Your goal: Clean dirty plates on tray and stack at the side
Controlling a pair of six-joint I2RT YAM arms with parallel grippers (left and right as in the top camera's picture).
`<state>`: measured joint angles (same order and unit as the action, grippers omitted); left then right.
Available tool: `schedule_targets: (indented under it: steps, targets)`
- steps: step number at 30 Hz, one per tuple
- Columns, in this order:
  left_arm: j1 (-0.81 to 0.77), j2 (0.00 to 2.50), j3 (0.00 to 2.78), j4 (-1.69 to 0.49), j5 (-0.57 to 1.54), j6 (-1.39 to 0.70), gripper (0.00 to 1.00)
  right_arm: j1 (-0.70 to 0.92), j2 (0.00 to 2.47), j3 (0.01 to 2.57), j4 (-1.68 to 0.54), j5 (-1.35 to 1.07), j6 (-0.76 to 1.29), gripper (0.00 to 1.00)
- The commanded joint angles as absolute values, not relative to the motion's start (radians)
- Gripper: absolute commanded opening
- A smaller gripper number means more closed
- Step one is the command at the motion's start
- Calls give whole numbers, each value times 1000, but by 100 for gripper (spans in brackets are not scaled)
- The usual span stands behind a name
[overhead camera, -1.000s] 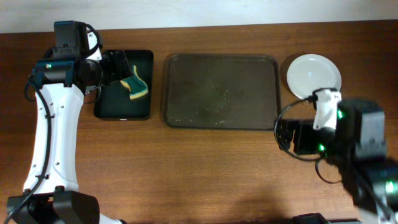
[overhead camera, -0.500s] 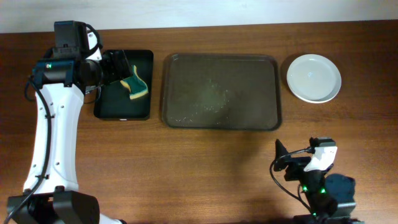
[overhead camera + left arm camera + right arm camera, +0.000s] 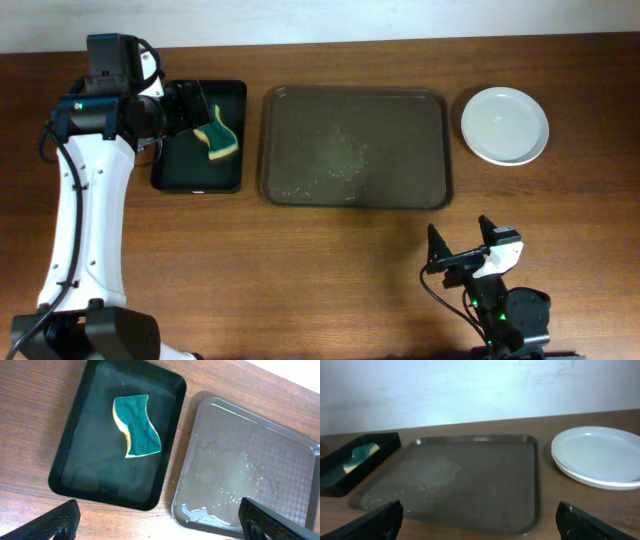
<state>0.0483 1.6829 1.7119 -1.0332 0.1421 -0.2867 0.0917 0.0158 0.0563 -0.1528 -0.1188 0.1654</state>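
Note:
The white plates (image 3: 505,125) (image 3: 600,455) sit stacked on the table, right of the tray. The tray (image 3: 355,145) (image 3: 250,460) (image 3: 470,475) holds no plates, only streaks of water. My left gripper (image 3: 192,105) (image 3: 162,527) hangs open over the small black tray, nothing between its fingers. Near the table's front edge, below the tray's right corner, my right gripper (image 3: 460,238) (image 3: 482,522) is open and empty, facing the tray and plates.
A smaller, deeper black tray (image 3: 165,165) (image 3: 65,460) (image 3: 335,477) lies left of the big tray. In it rests a green and yellow sponge (image 3: 217,137) (image 3: 137,425) (image 3: 360,456). Bare wooden table spans the front.
My right arm has drawn back from beside the plates to the front edge of the table, uncovering the stack. The left arm and sponge have not moved.

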Motion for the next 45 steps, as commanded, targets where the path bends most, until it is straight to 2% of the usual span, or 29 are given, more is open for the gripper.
schedule_targets:
  steps: [1, 8, 17, 40, 43, 45]
  targets:
    - [48, 1690, 1708, -1034, 141, -278, 99, 107, 3, 22, -98, -80, 172, 98]
    - [48, 1690, 1708, -1034, 141, -278, 100, 106, 3, 6, 106, -69, 99, 98]
    - [48, 1690, 1708, -1034, 141, -278, 99, 104, 4, 6, -78, -48, 56, 98]
    - [49, 1690, 1708, -1040, 117, -259, 99, 104, 7, 6, -76, -43, 56, 98]
    - [49, 1688, 1708, -1088, 73, -259, 99, 104, 7, 6, -76, -44, 56, 98]
    - [49, 1689, 1707, -1197, 58, -234, 99, 104, 7, 6, -75, -43, 56, 98]
